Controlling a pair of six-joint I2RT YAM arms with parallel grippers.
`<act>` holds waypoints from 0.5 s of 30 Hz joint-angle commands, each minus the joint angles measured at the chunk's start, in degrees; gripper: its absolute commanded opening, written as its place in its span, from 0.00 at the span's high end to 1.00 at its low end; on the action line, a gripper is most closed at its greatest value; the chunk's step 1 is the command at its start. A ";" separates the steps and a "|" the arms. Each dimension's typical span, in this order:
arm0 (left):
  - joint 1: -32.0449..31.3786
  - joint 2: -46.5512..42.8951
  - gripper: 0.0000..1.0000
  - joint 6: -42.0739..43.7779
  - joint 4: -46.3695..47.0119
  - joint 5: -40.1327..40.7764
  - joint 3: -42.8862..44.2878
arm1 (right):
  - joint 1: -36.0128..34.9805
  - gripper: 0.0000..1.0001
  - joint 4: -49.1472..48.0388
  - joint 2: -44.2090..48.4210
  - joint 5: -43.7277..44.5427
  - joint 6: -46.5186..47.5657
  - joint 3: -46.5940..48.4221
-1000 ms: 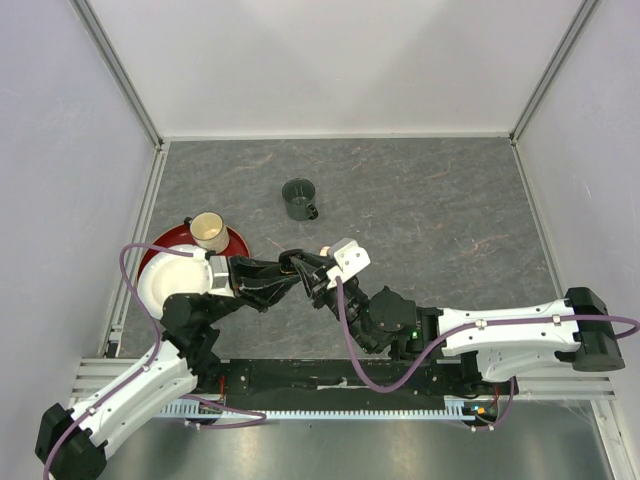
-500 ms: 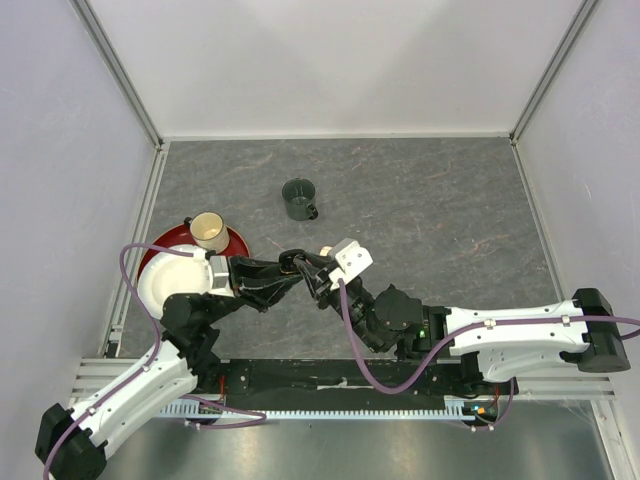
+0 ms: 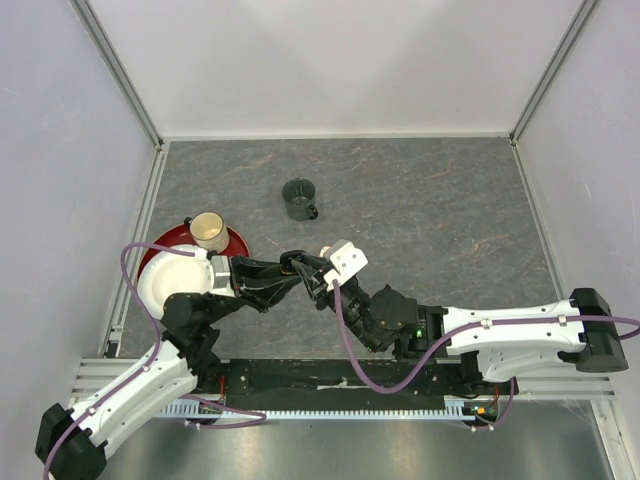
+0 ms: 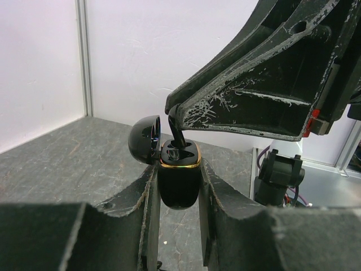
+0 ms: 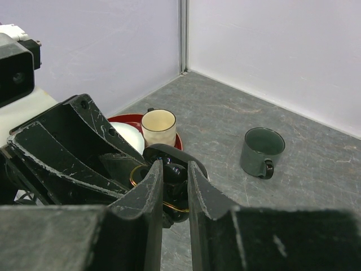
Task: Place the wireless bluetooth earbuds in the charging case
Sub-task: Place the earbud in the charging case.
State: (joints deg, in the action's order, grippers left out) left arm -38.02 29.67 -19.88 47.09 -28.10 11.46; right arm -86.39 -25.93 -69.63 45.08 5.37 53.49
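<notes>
I have open grey mottled surface (image 3: 440,210) on the right, while the dark green ceramic mug (image 3: 298,199) stands ahead and the red round plate (image 3: 238,244) with a cream cup (image 3: 207,230) blocks the left.

Both my arms wear smooth white shells (image 3: 140,385) at the lower frame, turning to black joints (image 3: 385,310) toward the centre. A thin purple cable (image 3: 123,262) loops beside each. My black plastic gripper fingers (image 4: 242,107) are covered in fine pale scratches.

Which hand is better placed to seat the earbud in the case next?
Right. The right hand pinches the black earbud, its stem entering the open charging case; the left hand only holds that case upright.
</notes>
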 commanded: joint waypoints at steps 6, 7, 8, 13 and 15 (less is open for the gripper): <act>-0.12 -0.67 0.98 -0.25 2.39 0.41 1.98 | 0.43 1.00 -0.08 0.98 0.71 1.05 -0.50; -0.12 -0.67 0.98 -0.25 2.48 0.41 1.98 | 0.61 1.00 0.18 1.16 0.54 1.49 -0.50; -0.12 -0.67 0.98 -0.25 2.39 0.50 1.98 | 0.61 1.00 0.53 1.25 0.36 1.58 -0.50; -0.12 -0.67 0.98 0.02 2.39 0.41 2.07 | 0.87 1.00 2.37 1.86 -0.52 2.19 -0.41; -0.12 -0.40 0.98 0.02 2.39 0.50 2.07 | 0.87 1.00 2.73 1.86 -0.52 2.28 -0.41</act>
State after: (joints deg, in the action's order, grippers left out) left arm -38.02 29.58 -19.88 46.63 -28.10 11.46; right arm -85.97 -24.91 -69.06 44.64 6.33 53.39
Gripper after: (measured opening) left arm 0.340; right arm 0.254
